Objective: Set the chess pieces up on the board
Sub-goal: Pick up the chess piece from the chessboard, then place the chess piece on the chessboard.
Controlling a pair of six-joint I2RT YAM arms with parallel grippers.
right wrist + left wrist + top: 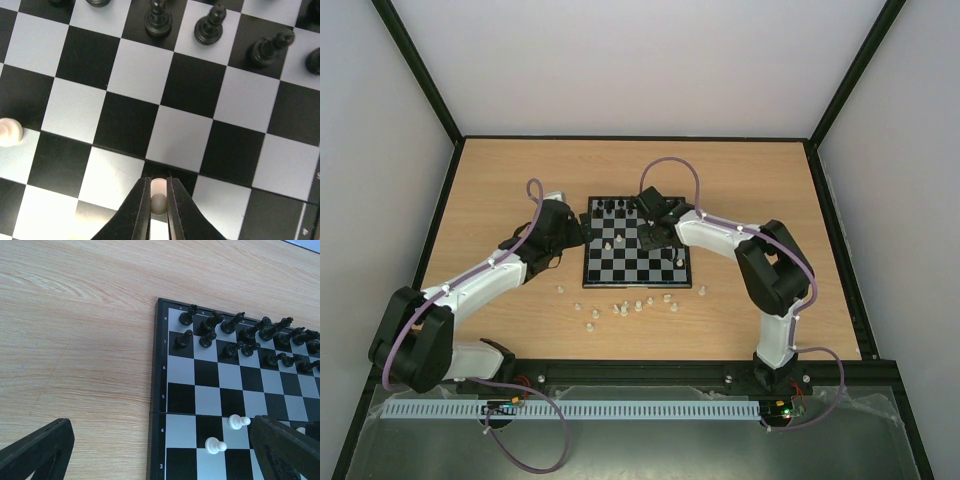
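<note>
Right gripper [158, 186] first: its fingers are pressed together on a white piece [158, 201], low in the middle of the right wrist view, over a dark square beside the fold line of the board [125, 125]. Your left gripper [160, 460] hangs spread wide, holding nothing, at the board's left rim.

By the look of it, you are at the grasp step for this one piece, and the task is far from done. Nearest the arm bases, below the board in the overhead view, a scatter of loose chess pieces [638, 304] lies on the table [500, 180]. Further up, only a few white ones stand on the middle squares; two white pawns [216, 445] show low in the left wrist view. At the board's top edge, the black chessmen [225, 325] stand in their two rows.

Your next move calls for a straight lift. Then carry the piece down the overhead frame to the rows at the board's bottom edge. Release it with the base flat inside one square, apart from its neighbours.

The pinched piece's long axis seems to run up and down the wrist frame, in line with the fingers, with a rounded end toward the bottom. Whether it stands upright or leans cannot be told from here, so check that before you let go.
</note>
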